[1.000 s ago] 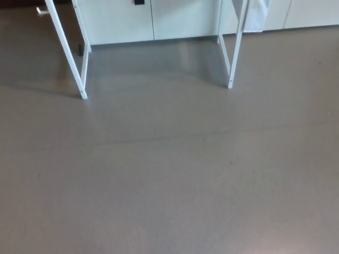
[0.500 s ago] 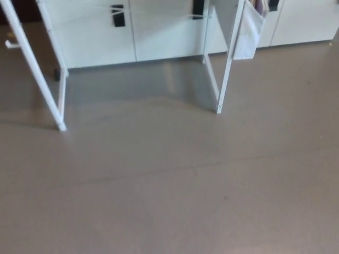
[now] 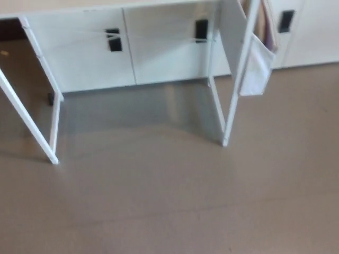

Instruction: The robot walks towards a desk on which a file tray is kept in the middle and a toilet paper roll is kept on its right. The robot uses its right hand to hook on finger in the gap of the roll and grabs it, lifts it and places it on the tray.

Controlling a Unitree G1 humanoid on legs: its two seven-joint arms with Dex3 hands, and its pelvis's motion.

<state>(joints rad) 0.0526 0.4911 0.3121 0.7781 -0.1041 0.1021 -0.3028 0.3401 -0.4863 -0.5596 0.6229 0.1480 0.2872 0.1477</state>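
The desk shows only as its white legs, one at the left (image 3: 29, 121) and one at the right (image 3: 238, 79), with the front edge of its top (image 3: 106, 8) along the picture's upper border. The desk's upper surface is out of view, so neither the file tray nor the toilet paper roll can be seen. Neither of my hands shows.
White cabinets (image 3: 159, 47) with dark handles stand behind the desk. A white pouch (image 3: 258, 66) hangs at the desk's right side. Grey-brown floor (image 3: 169, 201) fills the lower half of the view.
The whole picture has shifted downward across the frames as the camera moved: the desk legs and cabinets sit lower and larger, and the desk's front edge has come into view.
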